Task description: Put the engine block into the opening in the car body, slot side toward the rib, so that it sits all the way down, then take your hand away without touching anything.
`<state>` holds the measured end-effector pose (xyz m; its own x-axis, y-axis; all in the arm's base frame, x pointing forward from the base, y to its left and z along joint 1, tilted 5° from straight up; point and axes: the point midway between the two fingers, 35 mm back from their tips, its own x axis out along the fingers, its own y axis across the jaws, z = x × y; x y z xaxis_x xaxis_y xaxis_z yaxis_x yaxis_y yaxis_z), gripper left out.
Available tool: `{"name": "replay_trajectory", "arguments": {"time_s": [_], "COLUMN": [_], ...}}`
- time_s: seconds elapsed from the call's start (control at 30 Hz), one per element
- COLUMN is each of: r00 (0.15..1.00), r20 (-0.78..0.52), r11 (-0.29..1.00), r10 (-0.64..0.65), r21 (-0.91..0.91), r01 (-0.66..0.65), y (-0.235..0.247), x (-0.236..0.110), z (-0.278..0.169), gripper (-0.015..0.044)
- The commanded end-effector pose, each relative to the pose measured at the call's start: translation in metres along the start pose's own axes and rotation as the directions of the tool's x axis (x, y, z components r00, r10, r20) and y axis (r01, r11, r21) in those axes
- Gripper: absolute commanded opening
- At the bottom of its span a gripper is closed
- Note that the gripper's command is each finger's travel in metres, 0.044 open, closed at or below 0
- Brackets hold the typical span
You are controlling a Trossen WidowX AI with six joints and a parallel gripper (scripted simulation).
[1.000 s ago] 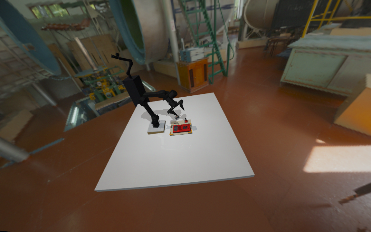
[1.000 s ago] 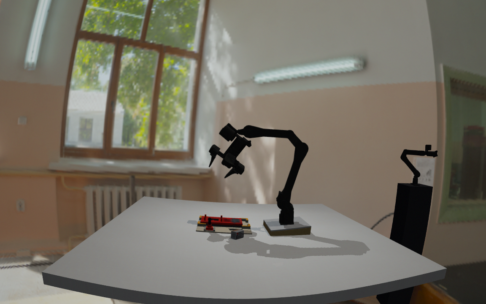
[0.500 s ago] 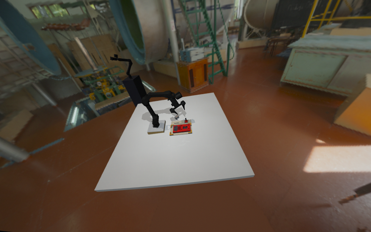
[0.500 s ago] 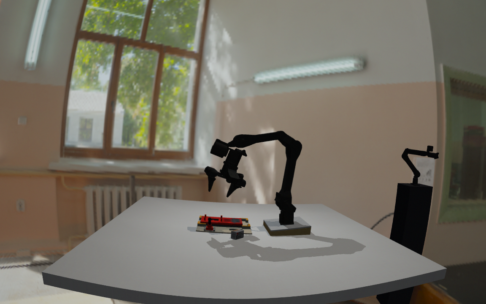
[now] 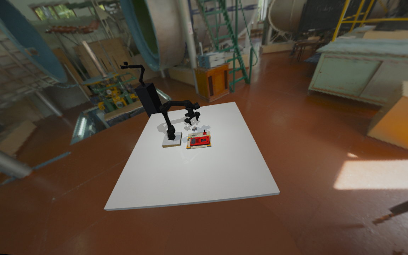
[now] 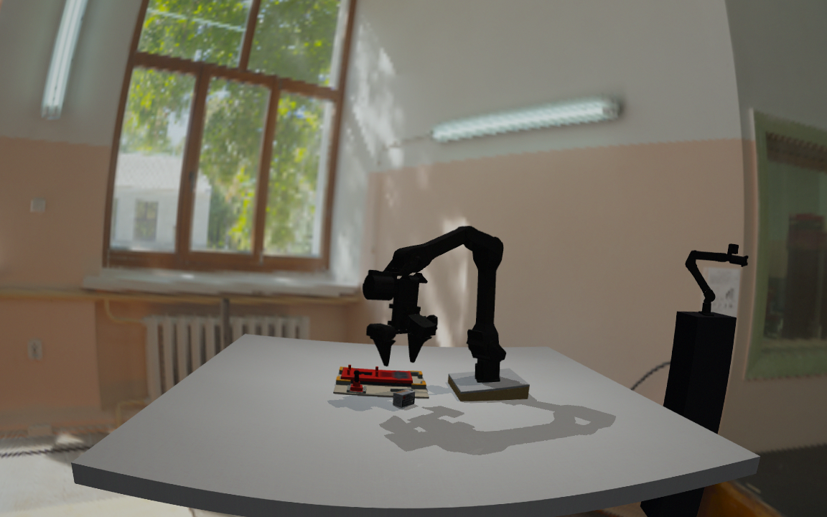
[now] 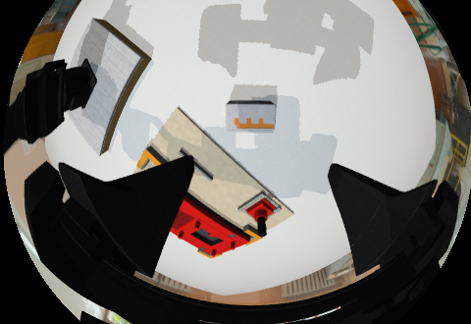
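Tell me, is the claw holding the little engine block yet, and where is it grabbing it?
No, nothing is held. The claw is open above the table, and the engine block lies untouched beside the car body.
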<state>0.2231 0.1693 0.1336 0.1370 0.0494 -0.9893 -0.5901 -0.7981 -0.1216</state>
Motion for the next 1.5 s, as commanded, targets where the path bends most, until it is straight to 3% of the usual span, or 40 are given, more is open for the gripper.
{"name": "replay_trajectory", "arguments": {"time_s": [0.0, 0.47, 1.43, 1.47], "r00": [0.999, 0.999, 0.999, 0.999], "r20": [0.025, 0.024, 0.024, 0.024], "r11": [0.998, 0.998, 0.998, 0.998], "r10": [0.032, 0.033, 0.033, 0.033], "r21": [-0.046, -0.046, -0.046, -0.046], "r01": [-0.031, -0.031, -0.032, -0.032], "y": [0.003, 0.007, 0.010, 0.010], "x": [0.006, 0.055, 0.095, 0.095], "z": [0.014, 0.014, 0.015, 0.015], "gripper": [0.0440, 0.0440, 0.0440, 0.0414]}}
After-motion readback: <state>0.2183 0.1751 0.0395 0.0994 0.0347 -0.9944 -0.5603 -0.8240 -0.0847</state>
